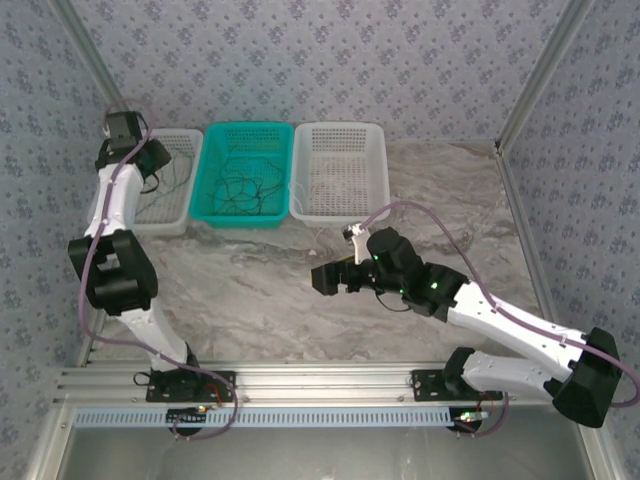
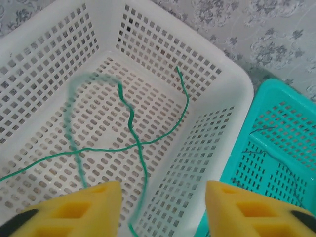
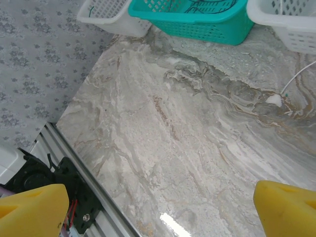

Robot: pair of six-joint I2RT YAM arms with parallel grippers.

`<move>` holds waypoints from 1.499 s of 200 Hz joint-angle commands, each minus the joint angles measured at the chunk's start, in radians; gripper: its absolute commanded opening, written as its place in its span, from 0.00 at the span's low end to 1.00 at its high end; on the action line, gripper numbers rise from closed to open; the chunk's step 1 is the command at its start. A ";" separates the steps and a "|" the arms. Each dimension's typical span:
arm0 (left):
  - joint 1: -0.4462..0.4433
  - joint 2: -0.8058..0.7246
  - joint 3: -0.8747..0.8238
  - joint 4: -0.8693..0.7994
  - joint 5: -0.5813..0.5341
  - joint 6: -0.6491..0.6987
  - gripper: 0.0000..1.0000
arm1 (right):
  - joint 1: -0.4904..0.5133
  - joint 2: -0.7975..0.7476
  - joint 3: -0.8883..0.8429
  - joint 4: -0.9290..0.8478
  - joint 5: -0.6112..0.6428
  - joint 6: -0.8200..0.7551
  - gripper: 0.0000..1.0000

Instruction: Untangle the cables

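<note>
Cables (image 1: 245, 190) sit in your teal basket (image 1: 203, 170), dark thin loops; one curly green strand (image 2: 131, 123) lies in the left white basket (image 2: 232, 84) beneath your left gripper (image 2: 163, 210), jaws spread. Your right gripper (image 3: 160, 212) gapes wide over the table (image 3: 187, 128).

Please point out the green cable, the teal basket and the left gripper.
Green cable (image 2: 138, 145): left wrist view, its crossing.
Teal basket (image 1: 240, 222): top view, near rim.
Left gripper (image 2: 163, 191): left wrist view, between fingertips.

walls (image 1: 330, 60): grey floral paper | tabletop (image 1: 260, 290): grey marble | near edge: aluminium rail (image 1: 320, 375)
</note>
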 commanded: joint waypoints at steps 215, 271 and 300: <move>-0.747 -1.128 -1.099 0.145 -0.403 -0.021 0.79 | -0.712 0.074 -0.347 0.320 0.789 -0.372 1.00; -0.745 -1.268 -1.283 0.346 -0.573 0.069 0.99 | -0.863 0.448 -0.419 1.002 0.517 -0.562 1.00; -0.743 -1.262 -1.336 0.405 -0.609 0.190 0.99 | -0.904 0.505 -0.495 1.184 0.329 -0.575 1.00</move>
